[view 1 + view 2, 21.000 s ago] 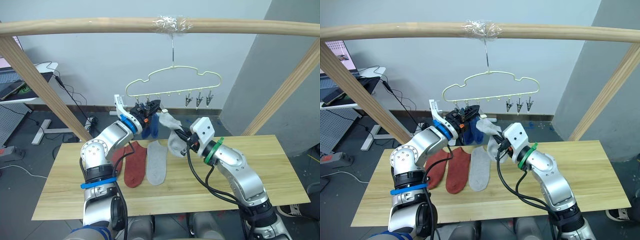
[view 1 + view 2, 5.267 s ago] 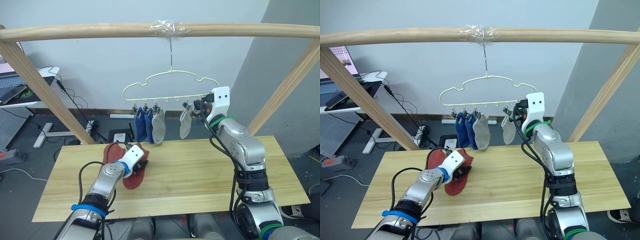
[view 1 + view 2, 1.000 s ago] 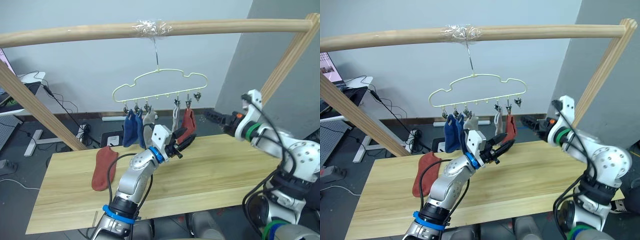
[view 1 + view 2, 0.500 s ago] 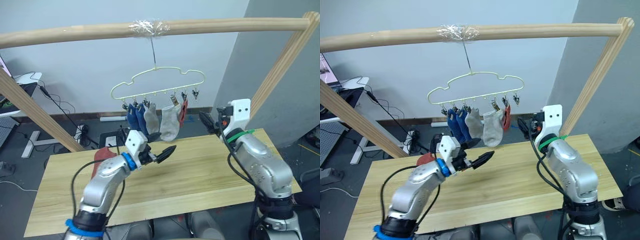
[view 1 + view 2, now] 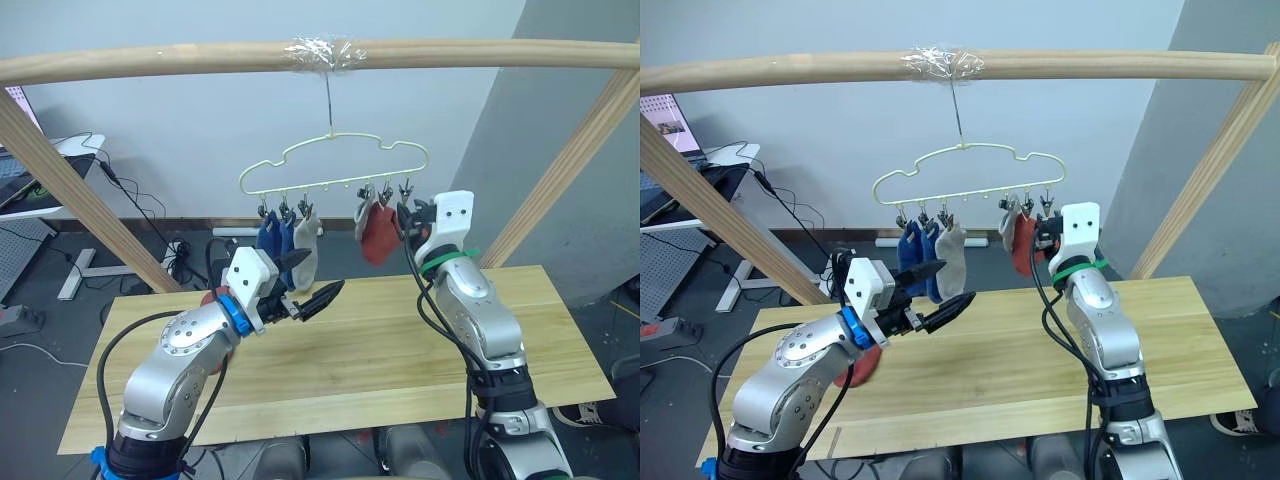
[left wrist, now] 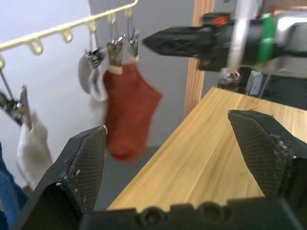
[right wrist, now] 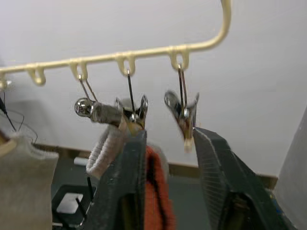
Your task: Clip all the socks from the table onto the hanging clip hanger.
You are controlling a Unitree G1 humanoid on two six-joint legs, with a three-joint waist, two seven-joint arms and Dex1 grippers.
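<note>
Hanging five socks (image 5: 378, 233) on the clip hanger (image 5: 335, 165) already, leaving one rust-red sock (image 5: 858, 368) tabled, both grippers (image 5: 318, 298) (image 7: 165, 158) gaping empty.

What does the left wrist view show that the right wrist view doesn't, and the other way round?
Left wrist view: the table and the open left gripper. Right wrist view: the upturned end of the clip hanger. Both: the hanger's row of clips, the rust-red sock clipped up, a light grey sock beside it, and the open right gripper.
</note>
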